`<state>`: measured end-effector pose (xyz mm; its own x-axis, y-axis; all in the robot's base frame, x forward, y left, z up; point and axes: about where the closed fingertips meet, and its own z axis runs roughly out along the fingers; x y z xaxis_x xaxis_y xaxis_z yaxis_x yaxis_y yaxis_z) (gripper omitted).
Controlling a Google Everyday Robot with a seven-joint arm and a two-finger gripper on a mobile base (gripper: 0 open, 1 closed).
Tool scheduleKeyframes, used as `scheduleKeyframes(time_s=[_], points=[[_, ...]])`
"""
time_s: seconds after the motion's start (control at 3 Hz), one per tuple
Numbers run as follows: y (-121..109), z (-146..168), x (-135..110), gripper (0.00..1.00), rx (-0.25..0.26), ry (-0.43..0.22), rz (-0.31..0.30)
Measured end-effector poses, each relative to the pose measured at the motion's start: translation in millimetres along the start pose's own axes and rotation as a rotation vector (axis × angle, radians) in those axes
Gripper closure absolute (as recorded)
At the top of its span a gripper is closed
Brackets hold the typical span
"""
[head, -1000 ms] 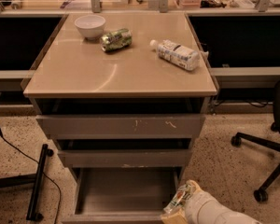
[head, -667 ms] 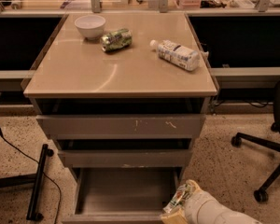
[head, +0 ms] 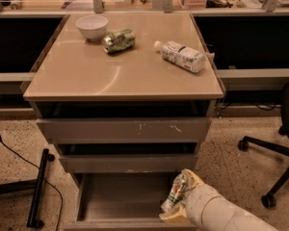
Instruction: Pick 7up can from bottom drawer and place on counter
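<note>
Below, jaws around 7up can (head: 175, 195) in bottom drawer (head: 119, 198), tan counter (head: 135, 76), speckled floor (head: 19, 146)

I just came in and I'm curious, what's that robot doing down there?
The robot's arm reaches into the open bottom drawer, at its right front corner. Its pincer is right at the 7up can there. The can isn't on the counter yet; a bowl, a green can and a bottle sit up there.
</note>
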<state>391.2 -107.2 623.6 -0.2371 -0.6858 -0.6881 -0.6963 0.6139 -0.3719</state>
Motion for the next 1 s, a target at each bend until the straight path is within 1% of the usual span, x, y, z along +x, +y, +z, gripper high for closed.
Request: scheduleKeyframes(time_s=[0.33,0.67,1.0], points=[[-17,-28,-60,1.0,0.038,-0.057,-0.146],[-46,-58,-104,1.0,0.1,-0.064,-0.231],[-46,-58,-104,1.0,0.1,-0.064,-0.231]])
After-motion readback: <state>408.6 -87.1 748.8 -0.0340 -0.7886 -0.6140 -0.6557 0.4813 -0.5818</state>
